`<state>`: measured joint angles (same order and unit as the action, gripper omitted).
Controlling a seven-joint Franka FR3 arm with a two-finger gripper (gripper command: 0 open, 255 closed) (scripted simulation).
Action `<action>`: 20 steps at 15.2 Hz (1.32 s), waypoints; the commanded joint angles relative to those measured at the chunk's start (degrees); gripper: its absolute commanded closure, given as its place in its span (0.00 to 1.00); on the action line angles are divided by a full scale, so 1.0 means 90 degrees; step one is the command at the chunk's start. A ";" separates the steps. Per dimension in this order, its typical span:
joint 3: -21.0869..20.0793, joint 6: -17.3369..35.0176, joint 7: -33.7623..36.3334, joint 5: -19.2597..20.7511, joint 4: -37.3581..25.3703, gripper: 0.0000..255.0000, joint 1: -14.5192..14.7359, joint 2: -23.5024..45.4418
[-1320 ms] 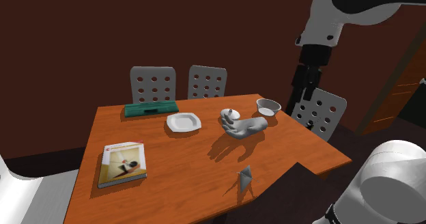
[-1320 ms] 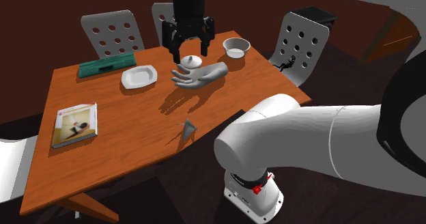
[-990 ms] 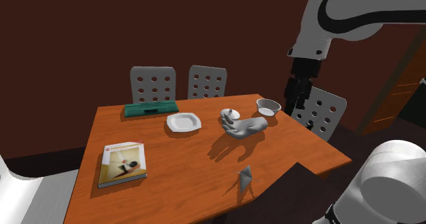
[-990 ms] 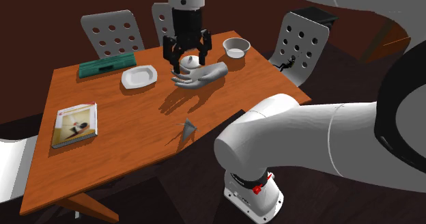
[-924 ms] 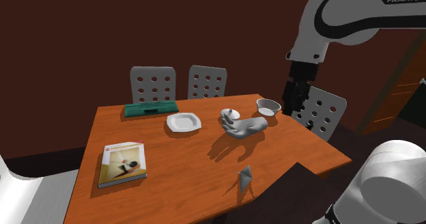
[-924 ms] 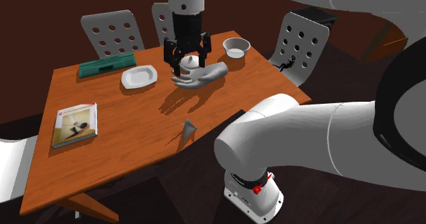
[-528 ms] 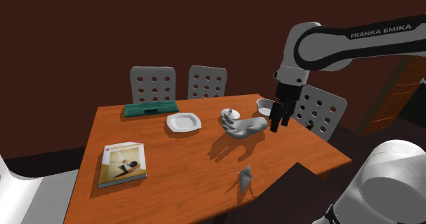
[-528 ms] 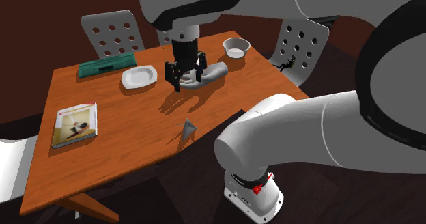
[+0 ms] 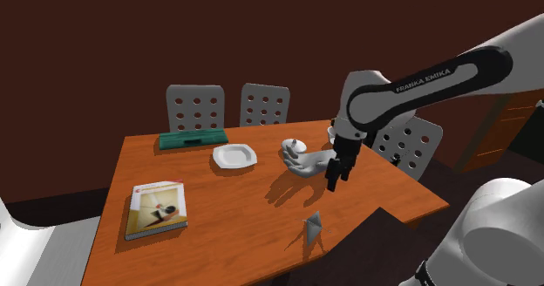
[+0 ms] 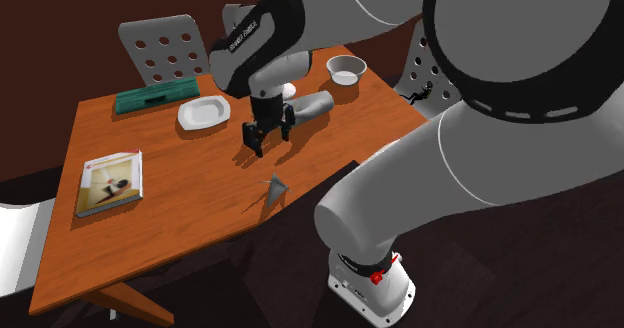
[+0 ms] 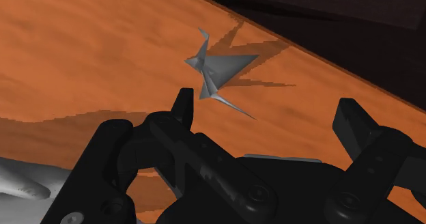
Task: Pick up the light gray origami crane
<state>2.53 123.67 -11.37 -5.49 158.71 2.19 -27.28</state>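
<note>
a white arm reaches over a wooden counter (image 9: 218, 206). its black jaws point down, low over the counter, standing wide open with nothing between them. in the shoulder view a grey hand model (image 9: 309, 160) lies just beside the jaws, at their 10 o'clock. the grey paper crane (image 9: 313, 226) stands on the counter at the jaws' 7 o'clock, near the counter's front edge and apart from the jaws. in the wrist view the crane sits beyond the fingertips, untouched. a book (image 9: 157, 207) lies at the crane's 9 o'clock, well apart. a white plate (image 9: 234, 156) and a green box (image 9: 193, 138) lie at its 11 o'clock, with grey chairs (image 9: 195, 108) behind.
</note>
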 commanded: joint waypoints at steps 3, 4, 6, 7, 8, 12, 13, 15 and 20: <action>0.0022 0.1223 -0.0230 -0.0016 0.0051 0.00 0.0053 0.1115; 0.0022 0.1510 -0.0281 -0.0031 0.0036 0.00 0.0073 0.1407; 0.0022 0.2069 -0.0388 -0.0073 -0.0030 0.00 0.0112 0.2011; 0.0021 0.2338 -0.0445 -0.0100 -0.0080 0.00 0.0131 0.2321; 0.0018 0.2600 -0.0504 -0.0131 -0.0142 0.00 0.0148 0.2634; -0.0023 0.3550 -0.0752 -0.0282 -0.0497 0.00 0.0186 0.3899; -0.0043 0.3761 -0.0812 -0.0317 -0.0611 0.00 0.0184 0.4213; -0.0080 0.3980 -0.0877 -0.0373 -0.0709 0.00 0.0165 0.4524; -0.0203 0.4424 -0.1021 -0.0540 -0.0838 0.00 0.0080 0.5097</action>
<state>0.88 162.78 -20.34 -10.12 151.29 3.06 17.80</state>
